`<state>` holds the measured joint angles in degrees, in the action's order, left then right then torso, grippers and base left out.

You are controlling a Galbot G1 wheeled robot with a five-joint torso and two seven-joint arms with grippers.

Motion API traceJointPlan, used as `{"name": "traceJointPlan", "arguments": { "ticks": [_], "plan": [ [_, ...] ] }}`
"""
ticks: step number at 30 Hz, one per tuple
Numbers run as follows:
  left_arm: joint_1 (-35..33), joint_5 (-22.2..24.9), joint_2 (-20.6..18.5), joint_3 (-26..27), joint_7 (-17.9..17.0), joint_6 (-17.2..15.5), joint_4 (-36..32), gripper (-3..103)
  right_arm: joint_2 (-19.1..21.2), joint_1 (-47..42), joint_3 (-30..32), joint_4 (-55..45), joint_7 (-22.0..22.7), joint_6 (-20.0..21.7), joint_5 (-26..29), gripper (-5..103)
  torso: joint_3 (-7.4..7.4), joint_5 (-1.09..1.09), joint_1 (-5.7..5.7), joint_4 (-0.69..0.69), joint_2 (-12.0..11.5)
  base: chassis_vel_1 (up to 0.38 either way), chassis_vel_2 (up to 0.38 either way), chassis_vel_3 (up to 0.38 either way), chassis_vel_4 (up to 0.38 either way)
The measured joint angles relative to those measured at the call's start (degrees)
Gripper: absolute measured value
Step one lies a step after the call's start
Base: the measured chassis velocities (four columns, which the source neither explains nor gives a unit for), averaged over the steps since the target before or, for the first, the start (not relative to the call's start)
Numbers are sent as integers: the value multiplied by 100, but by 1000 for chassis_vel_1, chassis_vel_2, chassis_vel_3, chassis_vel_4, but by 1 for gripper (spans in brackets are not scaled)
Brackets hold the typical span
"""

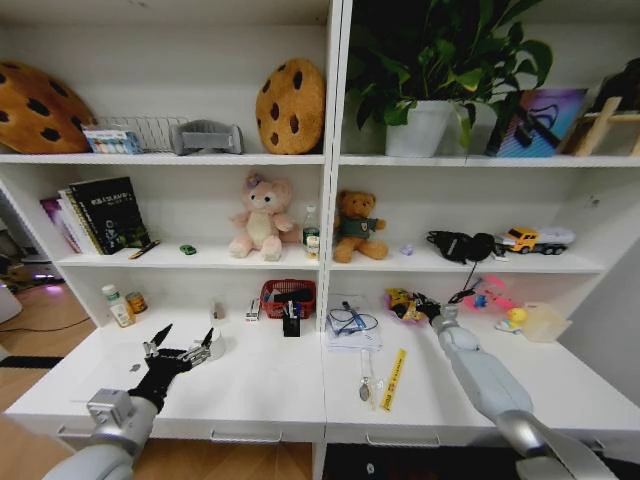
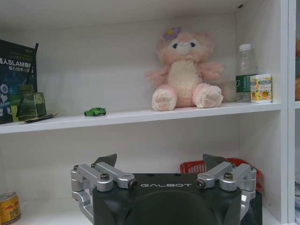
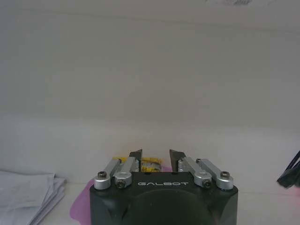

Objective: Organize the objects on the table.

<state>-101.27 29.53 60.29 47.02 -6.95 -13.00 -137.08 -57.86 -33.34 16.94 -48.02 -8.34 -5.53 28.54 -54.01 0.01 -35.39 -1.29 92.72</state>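
Left gripper (image 1: 183, 345) hangs high over the left end of the table (image 1: 270, 385), jaws spread wide w/ nothing between them, facing the shelving; tiny green car (image 2: 95, 111) sits on the shelf above and a bit left of it, long axis along the shelf edge, so left arm's clearly nearer. Right gripper (image 3: 155, 156) is far right by the yellow-pink clutter (image 1: 407, 304), jaws partly apart, nothing gripped.
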Motion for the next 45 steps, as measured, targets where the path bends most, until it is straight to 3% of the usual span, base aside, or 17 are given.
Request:
{"name": "traceJointPlan", "arguments": {
  "ticks": [1,4,5,8,9,10,11,13,17,18,23,27,28,31,37,45],
  "plan": [
    [0,0,0,0,0,0,0,100,0,0,0,0,0,0,0,32,0,0,0,0,0,0,0,0,0],
    [0,0,0,0,0,0,0,100,219,-537,427,-903,182,-30,-122,48,1,-2,0,1,0,0,0,0,0],
    [0,0,0,0,0,0,0,100,219,-537,427,-903,182,-30,-122,48,1,-2,0,1,0,0,0,0,0],
    [0,0,0,0,1,0,0,100,637,-1991,1027,-2769,617,291,-141,65,2,-2,1,-2,1,0,0,0,0],
    [0,0,0,0,1,0,0,100,637,-1991,1027,-2769,617,291,-141,65,2,-2,1,-2,1,0,0,0,0],
    [0,0,0,0,1,0,0,100,743,-2543,1234,-3308,684,374,-79,65,2,-2,2,-3,1,0,0,0,0],
    [0,0,0,0,1,0,0,100,743,-2543,1234,-3308,684,374,-79,65,2,-2,2,-3,1,0,0,0,0],
    [0,0,0,0,1,0,0,100,758,-3790,1838,-4300,778,317,-90,82,2,1,3,-3,1,0,0,0,0],
    [0,0,0,-1,1,0,0,100,569,-4808,2444,-5164,1041,187,-118,87,2,0,3,-4,2,0,0,0,0],
    [0,0,0,-1,0,0,0,100,405,-5327,2820,-5642,1155,135,-137,96,2,-4,3,-2,1,0,0,0,0],
    [0,0,0,-1,1,0,0,100,-1,-6420,3384,-6545,1197,-15,-153,99,2,-2,3,-2,2,0,0,0,0],
    [0,0,0,-1,1,0,0,100,-755,-7350,3574,-7442,1146,-313,-430,100,2,-2,3,-2,2,0,0,0,0],
    [0,0,0,-1,1,0,0,100,-755,-7350,3574,-7442,1146,-313,-430,100,2,-2,3,-2,2,0,0,0,0],
    [0,0,0,-1,1,0,0,100,-1279,-7707,3506,-7812,1234,-441,-748,100,1,-2,2,-2,1,0,0,0,0],
    [0,0,0,-1,0,0,0,100,-1554,-8027,3434,-8143,1459,-378,-835,100,1,-2,1,-2,1,0,0,0,0],
    [0,0,0,-1,0,0,0,100,-1599,-8088,3460,-8337,1512,-299,-905,100,1,-1,1,-1,0,0,0,0,0]
  ]
}}
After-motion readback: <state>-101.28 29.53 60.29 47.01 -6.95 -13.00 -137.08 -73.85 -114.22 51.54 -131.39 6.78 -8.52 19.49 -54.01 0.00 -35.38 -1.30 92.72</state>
